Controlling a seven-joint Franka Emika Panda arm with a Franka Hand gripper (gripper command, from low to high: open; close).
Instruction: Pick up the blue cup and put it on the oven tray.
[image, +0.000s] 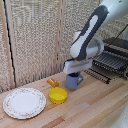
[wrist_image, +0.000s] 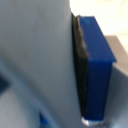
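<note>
My claw (image: 75, 70) hung right over the blue cup (image: 74, 81), which it held upright a little above the wooden tabletop (image: 95, 107) just beside the yellow bowl (image: 58, 95), toward the exterior view's right of it. The fingers were down at the rim — and they had already closed on the wall. The wrist view gave me only a blurred blue finger pad (wrist_image: 97, 65) edged in black, pressed close against a pale surface.

I judged the cup to be stiff and smooth, probably glazed or hard plastic, light enough for one pinch yet slippery if taken carelessly. The rim wall looked the best hold, one finger inside and one outside, away from the handle, whose side I could not make out. If ceramic, it would chip on a hard landing, so a gentle set-down was called for.

The table was pale planked wood, level and dry. A patterned white plate (image: 24, 102) lay well apart toward the exterior view's left, and a small orange thing (image: 52, 81) sat behind the bowl. The oven tray (image: 111, 62) — thin metal bars in a dark frame — waited higher, to the exterior view's right, before a woven screen (image: 35, 35).
</note>
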